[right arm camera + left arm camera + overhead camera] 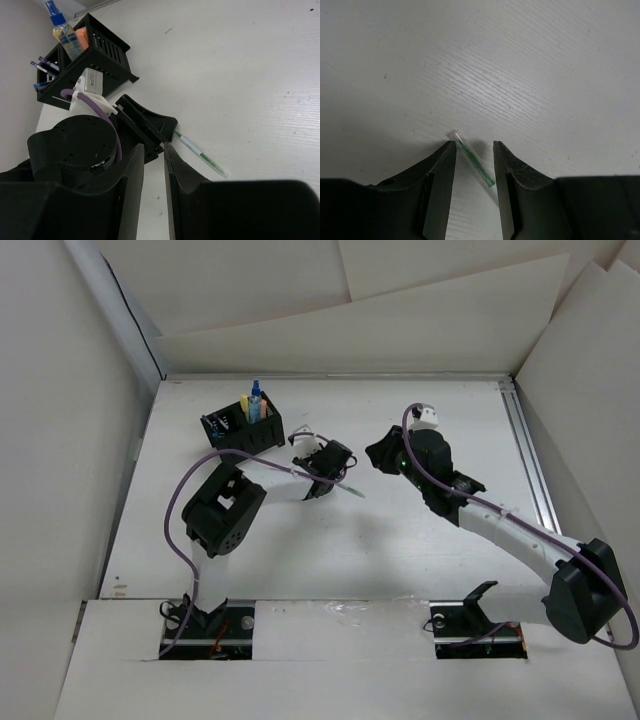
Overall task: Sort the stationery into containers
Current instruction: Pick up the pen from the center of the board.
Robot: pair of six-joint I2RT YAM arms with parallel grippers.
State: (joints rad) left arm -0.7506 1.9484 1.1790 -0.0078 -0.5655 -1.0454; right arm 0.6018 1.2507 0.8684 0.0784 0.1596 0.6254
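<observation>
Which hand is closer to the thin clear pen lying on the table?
Left. The left hand sits over the pen, one finger on each side; the right hand is apart, off to the pen's right.

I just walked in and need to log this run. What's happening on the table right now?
The left gripper is down at the table with its jaws open on either side of a clear pen with a green core, not yet gripping it. The right gripper hovers close by, empty, jaws only slightly apart. The black organiser at the far left already holds dark pens and a blue-capped tube.
</observation>
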